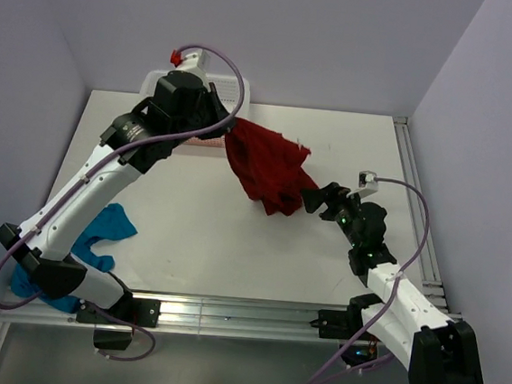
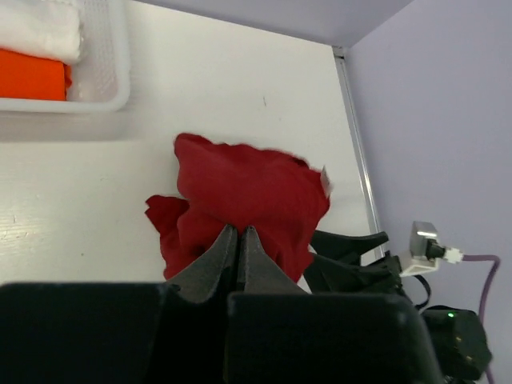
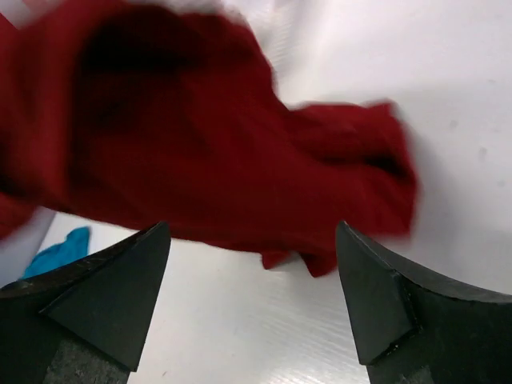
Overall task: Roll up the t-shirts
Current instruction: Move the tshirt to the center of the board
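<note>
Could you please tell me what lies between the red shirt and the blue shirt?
Only bare table, as the top view shows, between the red shirt and the blue shirt.

Robot-manipulation lab cell, shown from the top and both wrist views. White counter [image 1: 215, 242] closed in on left, far and right by bare lilac walls [image 1: 325, 35]. Aluminium rail [image 1: 226, 312] along the near edge carries the bolted bases of two white-and-black arms: left arm [image 1: 84, 189] and right arm [image 1: 400, 301]. Purple cable [image 1: 242, 89] loops in the open off each arm. Green status light [image 2: 450, 314] glows on the right arm's wrist. Metal track [image 1: 409, 161] runs along the counter's right edge. Plain surfaces, exposed wiring and fixed hardware mark a research rig, not a home or shop.
</note>
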`<state>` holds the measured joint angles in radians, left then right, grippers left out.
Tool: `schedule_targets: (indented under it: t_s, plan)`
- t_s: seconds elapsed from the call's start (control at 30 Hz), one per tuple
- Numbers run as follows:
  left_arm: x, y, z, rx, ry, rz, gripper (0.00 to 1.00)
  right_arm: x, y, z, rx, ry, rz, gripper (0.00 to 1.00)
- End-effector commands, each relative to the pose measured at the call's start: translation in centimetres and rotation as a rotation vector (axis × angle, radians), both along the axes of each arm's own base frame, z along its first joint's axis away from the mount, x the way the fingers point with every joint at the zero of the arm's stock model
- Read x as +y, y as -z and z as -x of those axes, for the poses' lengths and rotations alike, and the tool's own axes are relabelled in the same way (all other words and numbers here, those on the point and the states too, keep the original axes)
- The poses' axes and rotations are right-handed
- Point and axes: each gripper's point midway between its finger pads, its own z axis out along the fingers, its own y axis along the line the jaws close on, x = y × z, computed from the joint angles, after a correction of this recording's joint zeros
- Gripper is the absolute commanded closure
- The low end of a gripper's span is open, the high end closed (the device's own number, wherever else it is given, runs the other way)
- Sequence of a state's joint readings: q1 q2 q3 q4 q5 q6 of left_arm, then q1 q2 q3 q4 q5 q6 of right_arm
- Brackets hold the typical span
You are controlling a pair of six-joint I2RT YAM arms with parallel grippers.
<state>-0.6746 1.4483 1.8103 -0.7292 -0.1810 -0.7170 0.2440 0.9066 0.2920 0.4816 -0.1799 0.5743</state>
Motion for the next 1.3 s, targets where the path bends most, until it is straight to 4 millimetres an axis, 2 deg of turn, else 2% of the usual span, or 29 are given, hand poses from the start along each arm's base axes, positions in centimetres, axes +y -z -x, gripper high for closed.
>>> schedule_targets:
  t_s: [0.0, 0.07, 0.1, 0.17, 0.2, 0.27, 0.3, 0.4, 0.53, 0.57, 0.67, 0.7, 0.77, 1.0, 1.1, 1.17, 1.27]
  plan:
    - [0.5, -2.8, 0.3, -0.111, 0.001, 0.065, 1.0, 1.8, -2.8, 1.1, -0.137, -0.127, -0.023, 0.1]
    - [0.4, -2.0, 0.6, -0.102, 0.016, 0.062, 1.0, 2.2, -3.1, 1.3, -0.151, -0.155, -0.031, 0.11]
    - [-0.1, -0.5, 0.5, -0.084, 0.034, 0.055, 1.0, 2.5, -3.1, 1.4, -0.148, -0.175, -0.034, 0.11]
    - [-0.1, 0.8, 0.9, -0.075, 0.047, 0.055, 1.0, 3.0, -3.1, 1.4, -0.145, -0.197, -0.035, 0.12]
    - [-0.2, 3.0, 0.9, -0.042, 0.048, 0.037, 1.0, 3.1, -3.0, 1.4, -0.141, -0.205, -0.034, 0.12]
    - [-0.1, 3.8, 1.1, -0.05, 0.052, 0.049, 1.0, 3.5, -2.7, 1.4, -0.131, -0.226, -0.031, 0.13]
    - [-0.1, 5.4, 1.2, -0.026, 0.049, 0.036, 1.0, 3.8, -2.7, 1.4, -0.13, -0.238, -0.031, 0.15]
    - [0.0, 6.3, 1.2, -0.017, 0.046, 0.036, 1.0, 5.1, -2.7, 1.8, -0.133, -0.306, -0.023, 0.17]
    - [0.1, 6.7, 1.1, -0.003, 0.034, 0.028, 1.0, 7.3, -2.5, 2.4, -0.135, -0.384, 0.031, 0.19]
    - [0.1, 6.6, 1.2, -0.006, 0.034, 0.03, 1.0, 8.8, -2.4, 3.0, -0.133, -0.434, 0.059, 0.19]
    - [0.2, 6.8, 1.5, -0.01, 0.038, 0.041, 1.0, 11.2, -2.0, 3.8, -0.116, -0.517, 0.081, 0.21]
    - [0.3, 7.2, 1.5, -0.006, 0.036, 0.041, 1.0, 12.4, -2.0, 4.9, -0.114, -0.589, 0.066, 0.23]
    - [0.4, 7.3, 1.7, -0.006, 0.032, 0.045, 1.0, 13.4, -1.8, 5.1, -0.1, -0.641, 0.051, 0.25]
    - [1.1, 6.6, 1.6, -0.017, -0.005, 0.057, 1.0, 15.3, -0.9, 5.7, -0.044, -0.719, 0.031, 0.27]
    - [1.5, 6.1, 1.5, -0.026, -0.032, 0.068, 1.0, 15.1, -0.4, 5.1, 0.029, -0.65, -0.012, 0.27]
    - [1.7, 5.9, 1.6, -0.03, -0.043, 0.076, 1.0, 15.2, -0.8, 5.8, 0.034, -0.637, -0.095, 0.27]
    - [1.9, 5.8, 1.7, -0.035, -0.052, 0.089, 1.0, 15.4, -0.8, 6.6, 0.028, -0.6, -0.123, 0.27]
